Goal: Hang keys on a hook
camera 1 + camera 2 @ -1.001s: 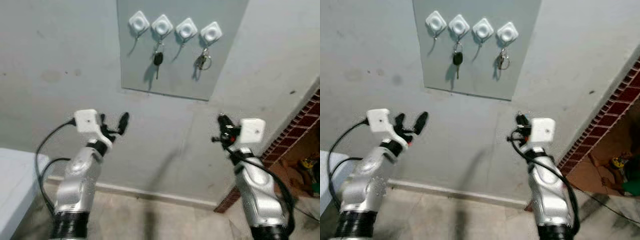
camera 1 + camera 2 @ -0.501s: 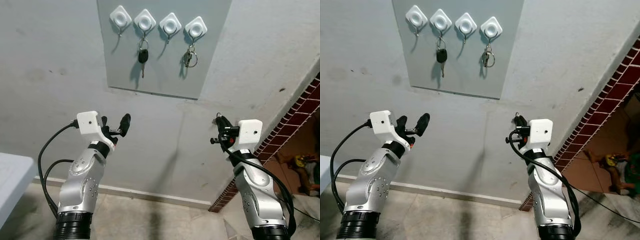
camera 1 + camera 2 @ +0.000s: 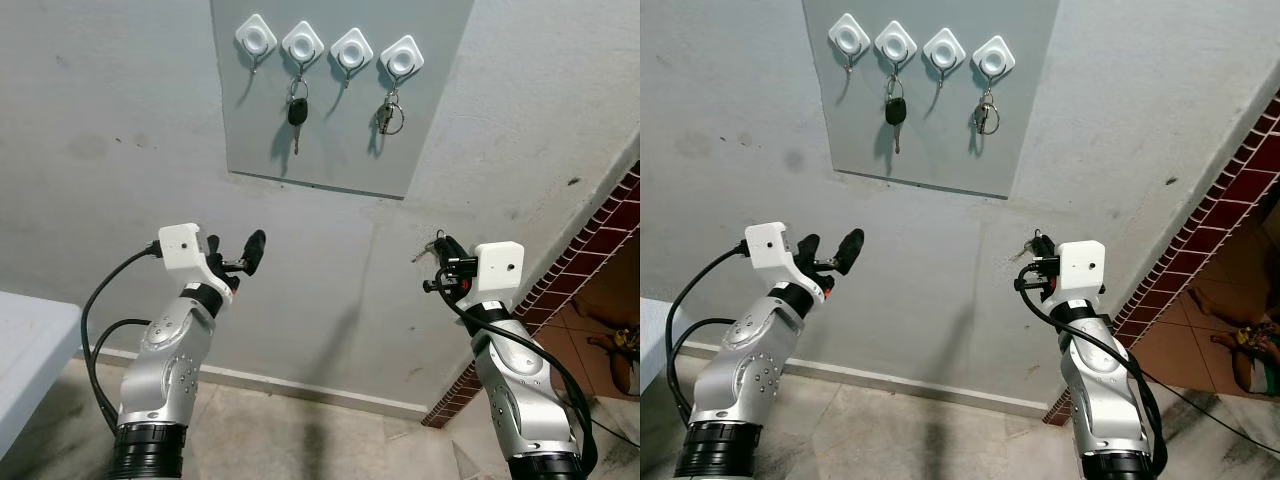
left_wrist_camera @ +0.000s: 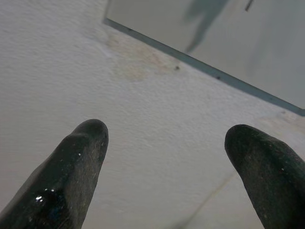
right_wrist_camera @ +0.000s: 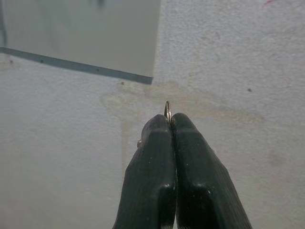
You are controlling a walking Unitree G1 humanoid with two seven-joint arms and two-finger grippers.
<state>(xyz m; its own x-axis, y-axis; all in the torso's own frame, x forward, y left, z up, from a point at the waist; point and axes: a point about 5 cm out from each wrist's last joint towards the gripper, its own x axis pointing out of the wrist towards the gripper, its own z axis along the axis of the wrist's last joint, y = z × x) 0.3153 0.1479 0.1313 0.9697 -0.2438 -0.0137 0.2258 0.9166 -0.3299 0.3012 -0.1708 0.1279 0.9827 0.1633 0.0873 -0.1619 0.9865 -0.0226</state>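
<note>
Four white diamond hooks sit in a row on a grey panel [image 3: 330, 150] high on the wall. A black-headed key [image 3: 296, 112] hangs from the second hook [image 3: 303, 42], and a small key bunch [image 3: 389, 117] from the fourth hook [image 3: 401, 57]. The first hook [image 3: 256, 37] and third hook [image 3: 351, 48] are bare. My right gripper [image 3: 440, 264] is raised below the panel's right corner, shut on a thin metal key ring [image 5: 167, 110] that pokes out past the fingertips. My left gripper [image 3: 240, 256] is open and holds nothing, its fingers [image 4: 83, 157] facing the wall under the panel.
A red brick wall edge [image 3: 600, 240] runs down the right side, with tiled floor beyond it. A white tabletop [image 3: 25, 340] juts in at the lower left. A pale skirting strip [image 3: 300, 385] lines the foot of the wall.
The whole view has shifted, so the panel now sits in a slightly different place in the picture. Both arms hold much the same raised pose, the right one still pinching the ring.
</note>
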